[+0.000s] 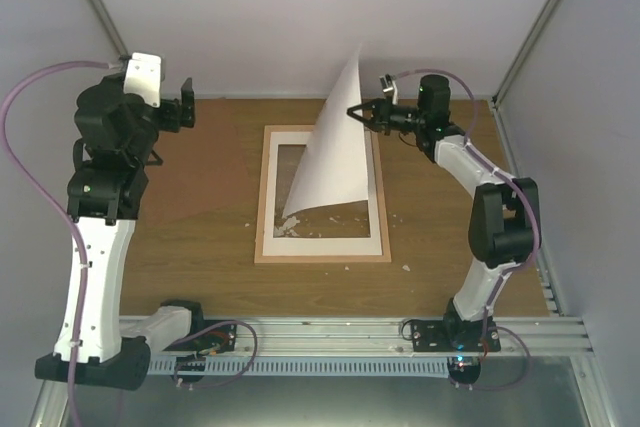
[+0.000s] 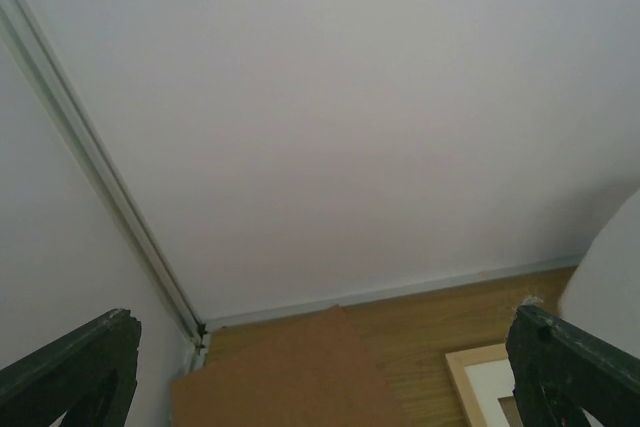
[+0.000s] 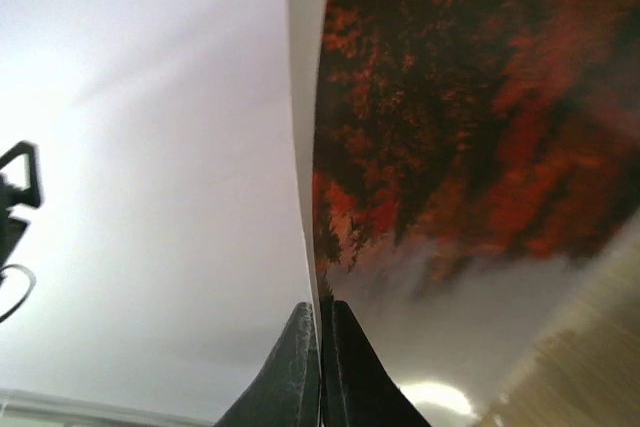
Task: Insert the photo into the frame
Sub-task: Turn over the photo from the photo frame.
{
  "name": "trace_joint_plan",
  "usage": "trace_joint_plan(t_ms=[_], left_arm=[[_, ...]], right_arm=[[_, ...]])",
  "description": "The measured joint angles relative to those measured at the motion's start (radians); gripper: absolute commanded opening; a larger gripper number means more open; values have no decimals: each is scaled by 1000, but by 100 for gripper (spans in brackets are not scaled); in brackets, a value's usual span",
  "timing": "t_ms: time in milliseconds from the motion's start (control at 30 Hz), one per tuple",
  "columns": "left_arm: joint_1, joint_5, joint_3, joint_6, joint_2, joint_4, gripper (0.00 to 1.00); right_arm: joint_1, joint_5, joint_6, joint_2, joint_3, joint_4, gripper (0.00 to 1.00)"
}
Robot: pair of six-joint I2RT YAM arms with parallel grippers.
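Observation:
The photo hangs curled in the air, white back toward the top camera, its lower corner touching the frame near the pane. The frame lies flat at mid table, light wood rails with a white mat. My right gripper is shut on the photo's right edge, above the frame's far right corner. In the right wrist view the fingertips pinch the sheet, with the red-orange hills and grey sky showing. My left gripper is raised at the far left, open and empty; its fingers stand wide apart.
The plain brown backing board lies flat left of the frame; it also shows in the left wrist view. Small white scraps lie around the frame's near edge. Metal posts and white walls enclose the table.

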Motion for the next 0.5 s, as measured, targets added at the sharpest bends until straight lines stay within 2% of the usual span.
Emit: trace_joint_plan(t_ms=[333, 500], left_arm=[[61, 63, 7, -60, -2, -3, 99], [91, 89, 7, -77, -2, -4, 99]], right_arm=[[206, -5, 184, -58, 143, 221, 1], [223, -20, 267, -47, 148, 315, 1]])
